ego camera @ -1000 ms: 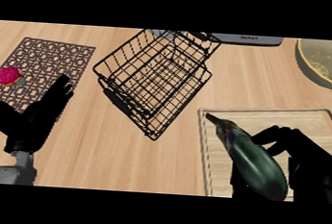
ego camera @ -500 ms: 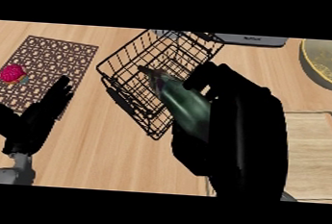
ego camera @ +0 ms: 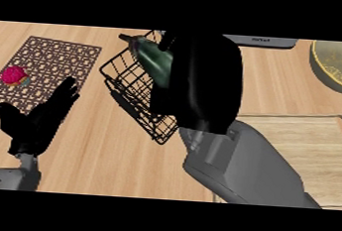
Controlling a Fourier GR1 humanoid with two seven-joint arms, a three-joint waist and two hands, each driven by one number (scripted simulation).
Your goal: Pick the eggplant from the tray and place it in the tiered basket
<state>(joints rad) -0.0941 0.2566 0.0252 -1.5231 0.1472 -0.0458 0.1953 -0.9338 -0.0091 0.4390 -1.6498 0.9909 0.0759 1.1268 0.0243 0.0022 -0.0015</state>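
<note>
**Eggplant hanging over the basket, release pending**

The right hand (ego camera: 197, 84) is filling the middle of the head view, its back turned to the camera and its fingers clamped round the eggplant (ego camera: 152, 58). The eggplant is sticking out of the hand toward 10 o'clock. Its long axis is running from 10 to 4 o'clock, with the free tip showing near the basket's far rim and the other end hidden inside the grasp.

The basket (ego camera: 128, 94) is sitting directly under the hand and eggplant, its wire mesh showing at the hand's 8 o'clock side; the hand is covering its right part. The eggplant is thus off the tray (ego camera: 304, 140), which is lying at the hand's 4 o'clock, and appears to be above the basket's opening, not yet resting in it.

The coming move is, I judge, a lowering and letting go. The slanted axis is the risk, since the tip may catch on a wire.

The left hand (ego camera: 38, 122) is resting open at 8 o'clock on the worktop (ego camera: 105, 158), well apart. Further out, a mat (ego camera: 60, 56) with a pink item (ego camera: 13, 76) is lying at 9 o'clock, and a bowl (ego camera: 338, 68) at 2 o'clock.
</note>
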